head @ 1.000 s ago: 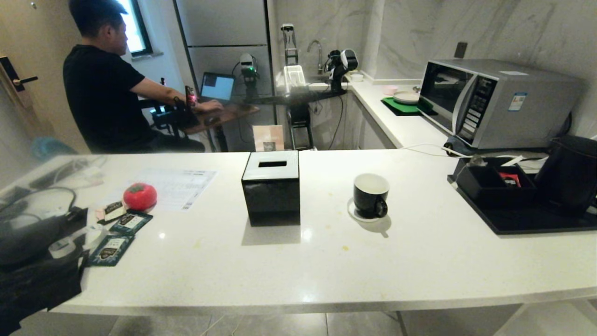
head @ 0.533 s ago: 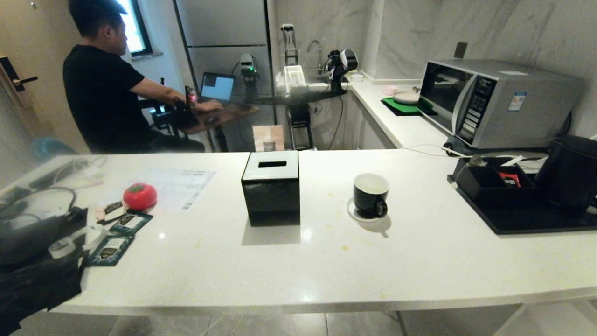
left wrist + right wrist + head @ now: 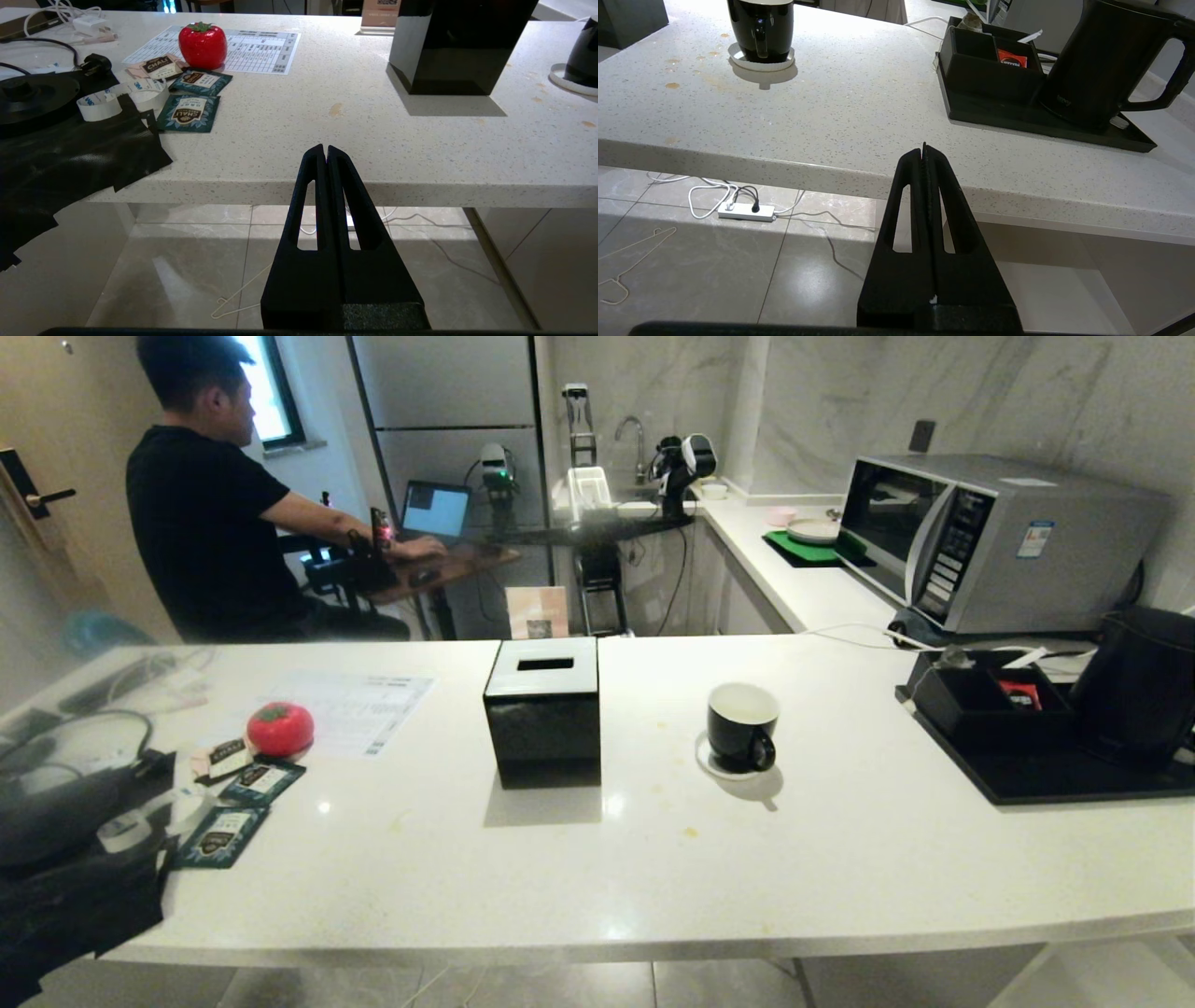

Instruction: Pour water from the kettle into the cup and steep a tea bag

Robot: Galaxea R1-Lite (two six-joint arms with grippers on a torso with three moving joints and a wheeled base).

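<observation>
White speckled counter (image 3: 840, 859), faint tea-coloured stains; grey tiled floor below; cup (image 3: 741, 726) mid-counter on its saucer; kettle (image 3: 1139, 686) on black tray (image 3: 1055, 782) far right; left gripper (image 3: 326, 151) and right gripper (image 3: 924, 149) pinched closed, empty, before the counter edge.

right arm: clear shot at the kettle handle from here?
Probably yes. The right pincer sits shut above the counter edge, the kettle stands on its tray with the handle facing outward, and nothing stands between them.
</observation>
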